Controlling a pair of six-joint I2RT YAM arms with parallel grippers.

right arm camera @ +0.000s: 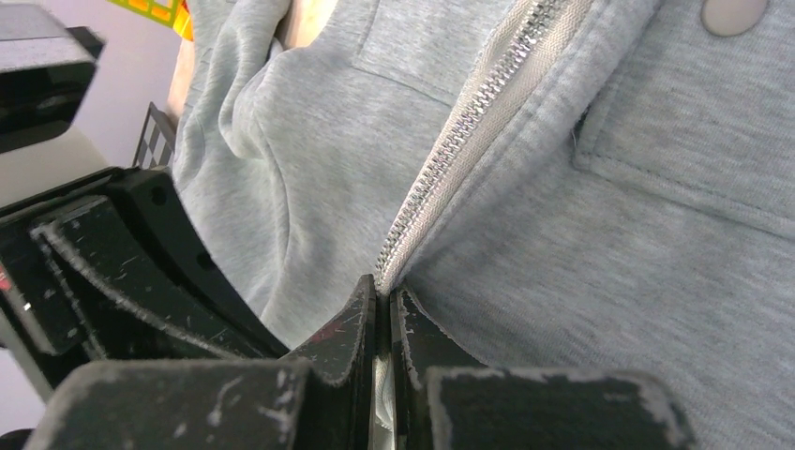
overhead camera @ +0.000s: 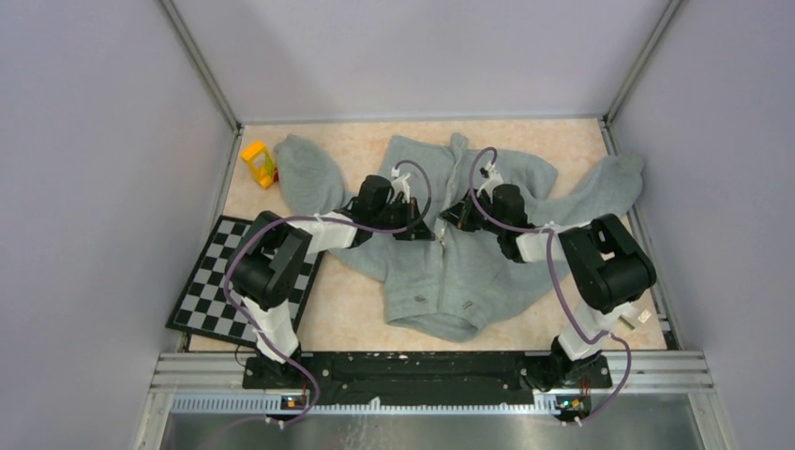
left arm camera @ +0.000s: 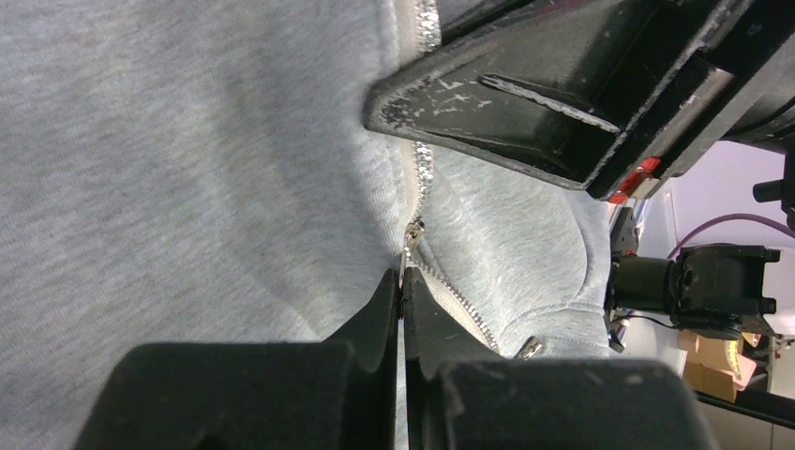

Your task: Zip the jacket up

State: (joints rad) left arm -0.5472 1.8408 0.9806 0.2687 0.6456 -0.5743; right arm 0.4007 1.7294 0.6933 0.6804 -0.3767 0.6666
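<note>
My right pincer (right arm camera: pixel 382 300) and left pincer (left arm camera: pixel 402 291) are both pinched shut on the jacket (overhead camera: pixel 450 281) zipper (right arm camera: pixel 469 103), one anchoring, one pulling, I guess.

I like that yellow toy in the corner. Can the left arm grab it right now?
Probably not yet. The left gripper is shut on the jacket at its zipper. The toy itself lies uncovered beside the sleeve, so letting go first might do.
</note>
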